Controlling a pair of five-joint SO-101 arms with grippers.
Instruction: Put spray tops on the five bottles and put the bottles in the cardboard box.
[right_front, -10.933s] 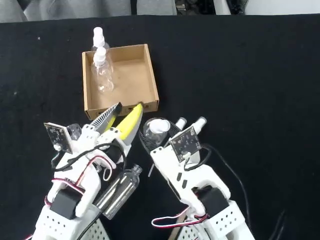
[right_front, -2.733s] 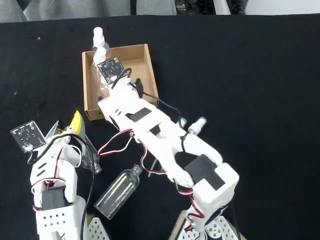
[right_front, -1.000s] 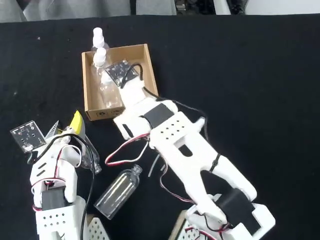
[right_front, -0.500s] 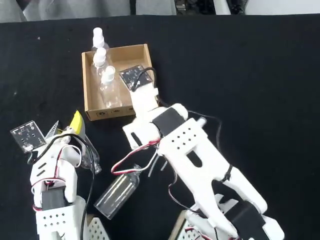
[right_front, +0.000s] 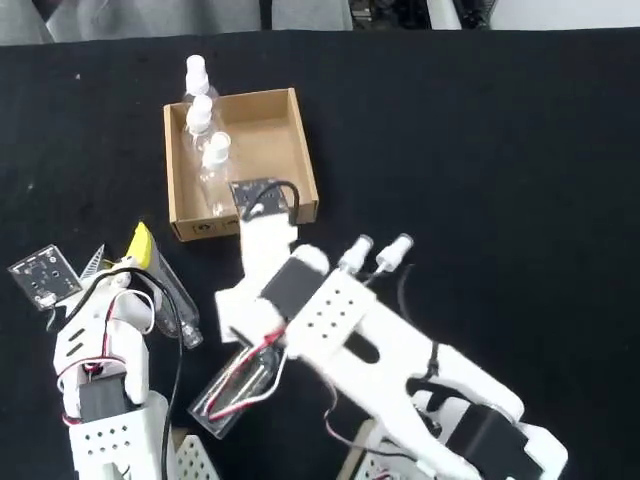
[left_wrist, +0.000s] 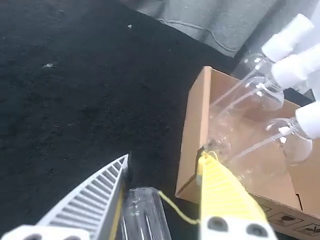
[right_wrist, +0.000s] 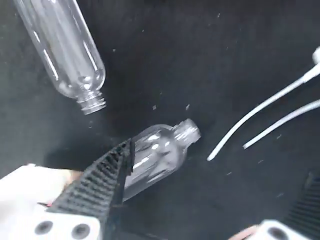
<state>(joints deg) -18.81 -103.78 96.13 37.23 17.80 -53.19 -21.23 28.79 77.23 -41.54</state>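
- The left gripper (left_wrist: 163, 161) is part open and holds nothing, near an uncapped bottle (left_wrist: 142, 215), whose neck points away from the grey and the yellow finger, on the black table (right_front: 500, 150).
- The right gripper (right_wrist: 218, 167) has its fingers wide apart and holds nothing. A second uncapped bottle (right_wrist: 157, 152) lies on the table just beside its black ribbed finger.
- 2 loose spray tops (right_front: 398, 244) lie near the right arm.
- The cardboard box (right_front: 303, 150) holds 2 capped bottles (right_front: 215, 160). A 3rd capped bottle (right_front: 196, 72) is at its far corner; I cannot tell if it is inside.
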